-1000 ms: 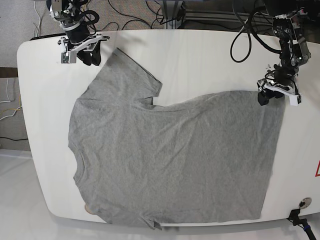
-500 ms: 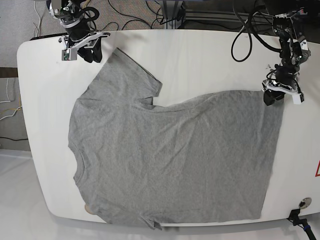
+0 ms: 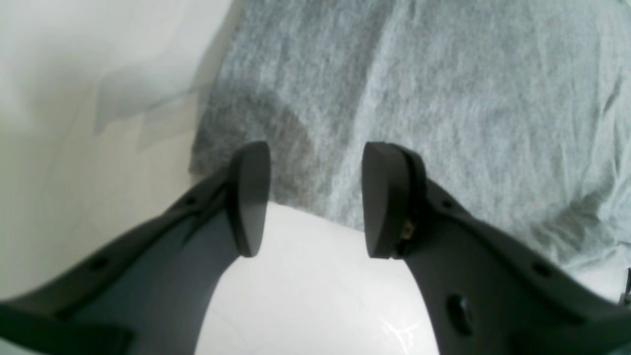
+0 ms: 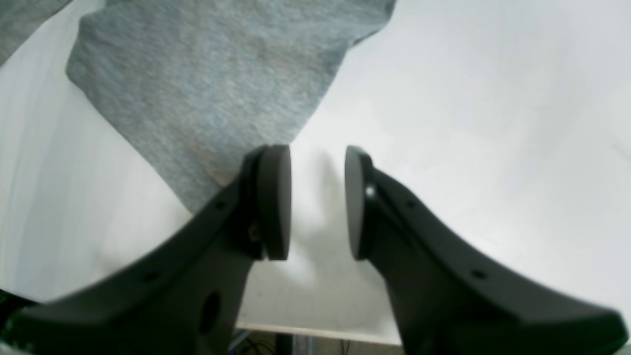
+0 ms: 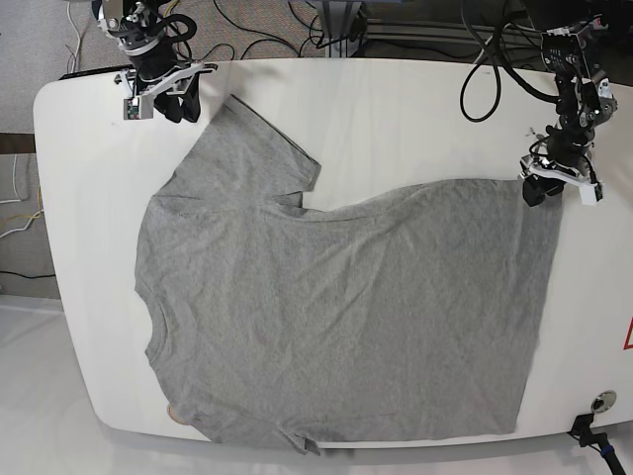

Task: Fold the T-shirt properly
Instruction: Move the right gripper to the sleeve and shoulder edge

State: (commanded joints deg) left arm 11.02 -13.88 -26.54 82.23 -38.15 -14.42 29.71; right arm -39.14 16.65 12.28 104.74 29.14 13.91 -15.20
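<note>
The grey T-shirt (image 5: 336,307) lies spread flat on the white table (image 5: 415,119), collar to the left and hem to the right. My left gripper (image 5: 542,192) hovers at the hem's far right corner. In the left wrist view that gripper (image 3: 315,167) is open, its fingertips just over the corner of the T-shirt (image 3: 443,98), with nothing between them. My right gripper (image 5: 178,107) sits at the table's far left, just beyond the far sleeve. Seen from the right wrist, this gripper (image 4: 315,158) is open and empty, and the sleeve of the T-shirt (image 4: 207,84) ends by its left finger (image 4: 275,197).
Black cables (image 5: 297,30) run behind the table's far edge. A small round fitting (image 5: 601,401) sits at the near right corner, and a red mark (image 5: 627,336) shows at the right edge. The shirt's near side reaches the table's front edge.
My left gripper has shifted slightly right along the hem's far corner. My right gripper has drawn back a little toward the far table edge. The shirt has not moved.
</note>
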